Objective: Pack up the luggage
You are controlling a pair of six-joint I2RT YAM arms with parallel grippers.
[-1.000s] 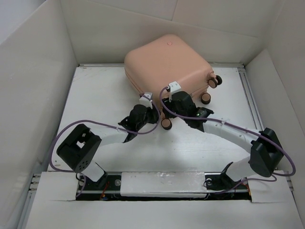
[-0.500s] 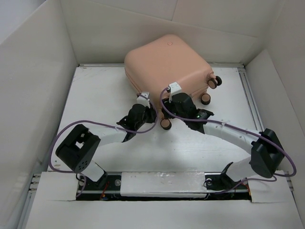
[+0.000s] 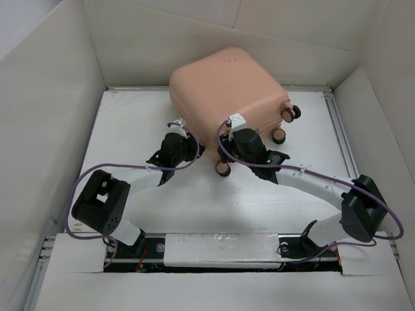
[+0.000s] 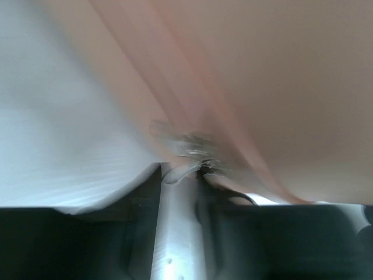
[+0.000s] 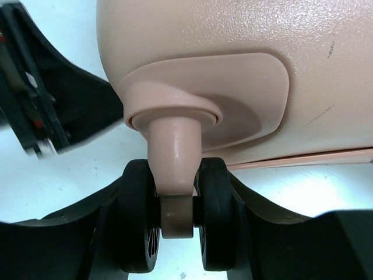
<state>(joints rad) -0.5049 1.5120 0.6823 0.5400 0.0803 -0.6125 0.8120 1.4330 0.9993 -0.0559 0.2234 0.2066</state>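
From above, the luggage point(image 3: 227, 84) lies flat on the table point(image 3: 130, 129), in the far middle part, with its round button facing up. The shell is closed, so what is inside cannot be seen. The left gripper point(image 3: 189, 141) is at its near-left edge, on the seam line. The right gripper point(image 3: 227, 161) is at the near corner, around one caster wheel point(image 3: 222, 169). I think this hold on the wheel is there to keep the case from sliding while the other arm works on the seam.

The left wrist view is blurred. The pink luggage point(image 4: 280, 87) fills the upper right and the white table point(image 4: 58, 116) the left. The left gripper point(image 4: 180, 175) is slightly open at a small metal piece, probably the zipper pull point(image 4: 189, 146), which fits with closing or opening the zipper.

In the right wrist view, the corner of the luggage point(image 5: 233, 46) is on top and the caster wheel point(image 5: 137, 227) hangs below it. The right gripper point(image 5: 175, 169) stands partly open, its two black sides tight against the wheel's discs.
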